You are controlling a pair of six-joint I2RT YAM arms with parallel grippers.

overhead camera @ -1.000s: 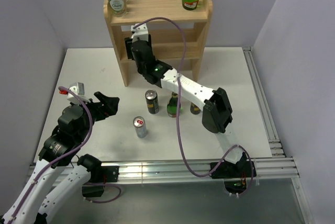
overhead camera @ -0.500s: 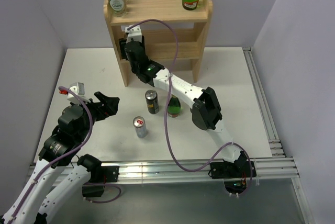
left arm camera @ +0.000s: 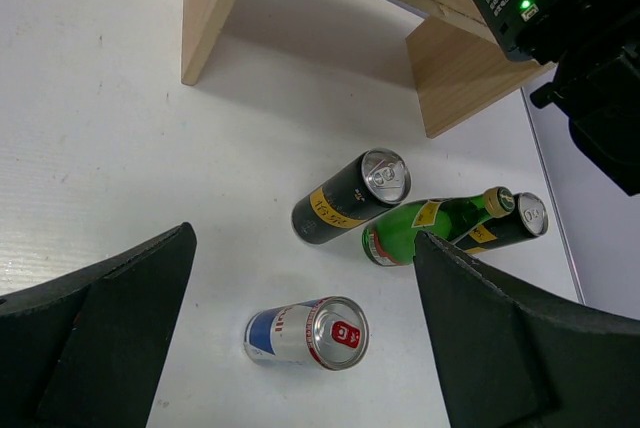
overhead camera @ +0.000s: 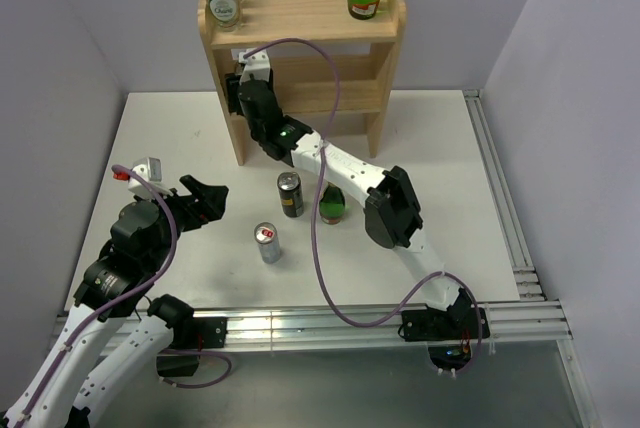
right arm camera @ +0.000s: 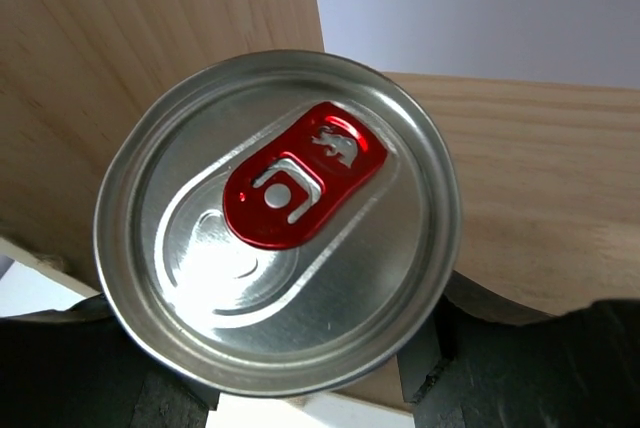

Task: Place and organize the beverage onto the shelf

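Since a second ago the right gripper [overhead camera: 243,88] has been carried from the middle of the shelf [overhead camera: 300,13] towards its 9 o'clock side, pinched on a red-tabbed can [right arm camera: 275,258]. The left gripper [overhead camera: 205,200] is kept spread wide at 8 o'clock. The shelf is set at 12 o'clock on the white table [overhead camera: 450,148], which is enclosed by pale lilac walls [overhead camera: 560,48].

Robot lab; bare walls [overhead camera: 60,38], railed table [overhead camera: 450,148]
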